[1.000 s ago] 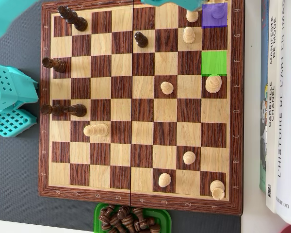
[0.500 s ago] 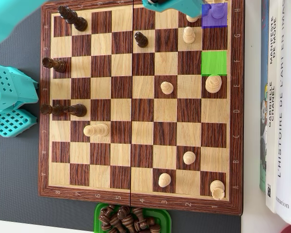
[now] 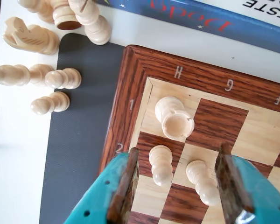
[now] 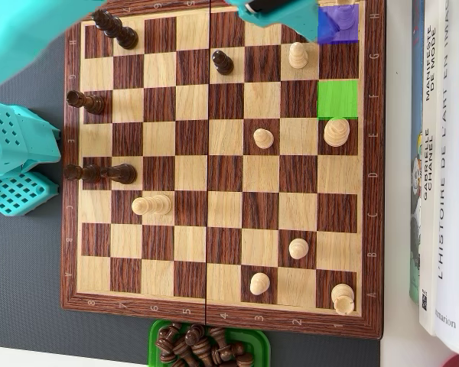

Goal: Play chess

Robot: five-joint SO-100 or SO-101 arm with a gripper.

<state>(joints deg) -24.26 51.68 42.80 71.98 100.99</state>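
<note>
Jaws [image 3: 177, 186] spread wide above two pale pawns [image 3: 160, 163] on the chessboard [image 3: 135, 70].

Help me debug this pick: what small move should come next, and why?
Probably ease the open gripper forward until its jaws straddle the rook on the purple square. In the wrist view they frame two pawns instead, short of it.

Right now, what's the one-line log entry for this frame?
gripper: jaws open, empty | H1: light rook | seen between jaws: H2 pawn, G2 pawn | green square: vacant
</note>
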